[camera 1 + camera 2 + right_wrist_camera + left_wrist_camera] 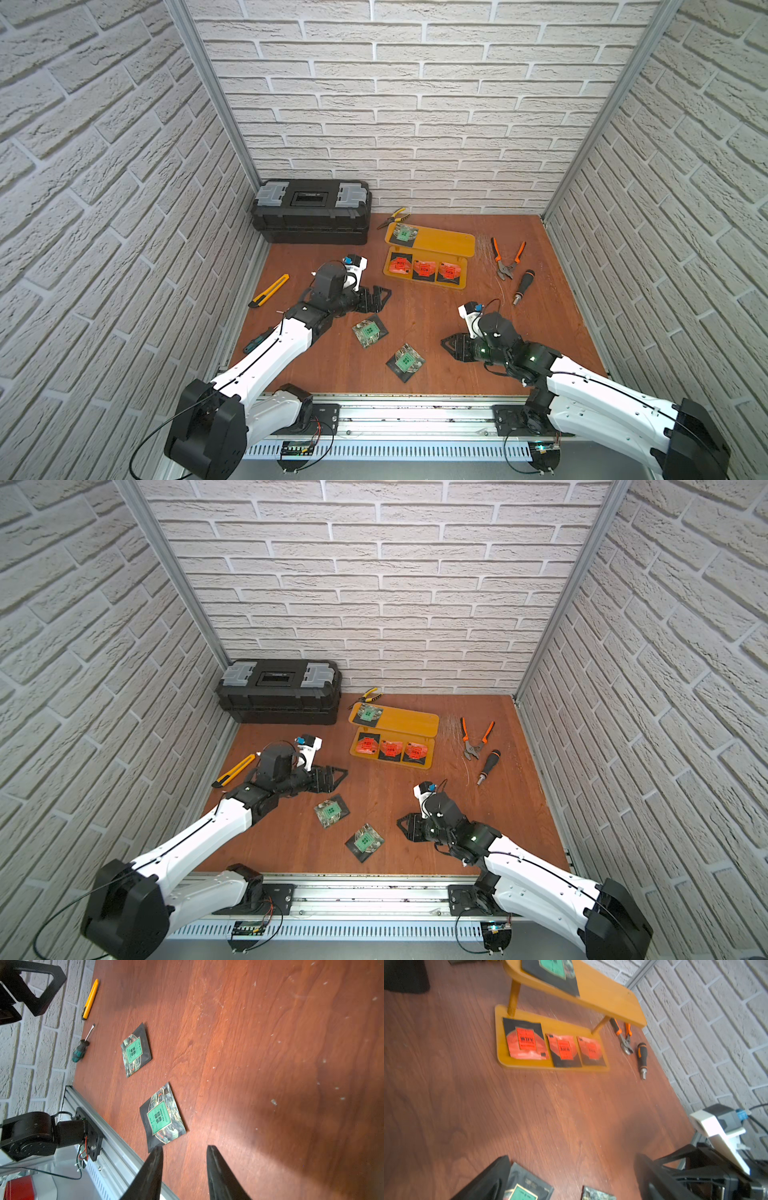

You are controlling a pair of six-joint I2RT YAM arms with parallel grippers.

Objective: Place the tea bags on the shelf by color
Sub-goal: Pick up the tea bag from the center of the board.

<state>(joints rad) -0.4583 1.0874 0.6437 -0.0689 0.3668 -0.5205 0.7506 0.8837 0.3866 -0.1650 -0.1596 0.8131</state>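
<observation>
Progress check: I'd call it four of six done. The three red tea bags sit in a row on the bottom tier of the shelf. One green tea bag lies on the top tier, at the end nearest the black toolbox. So the colour split looks like red below, green above.

What's left is two loose green ones, both flat and label-up on the worktop, well apart from the shelf. The nearer green bag is closer to my base rail, and the farther green bag is out toward my left arm.

My left fingers are spread wide with nothing in them, hanging between the shelf and the farther green bag. My right fingers are partly apart and also empty. In the right wrist view their tips sit just beside a corner of the nearer green bag without touching it. I'd guess that one is next, and there's plenty of bare room on the top tier for both.

As for writing, the nearer green bag's label reads GREEN TEA beside some large Chinese characters I can't make out. The red labels have dark characters too, but they're too blurred to read. I can't spot a brand on the toolbox.
</observation>
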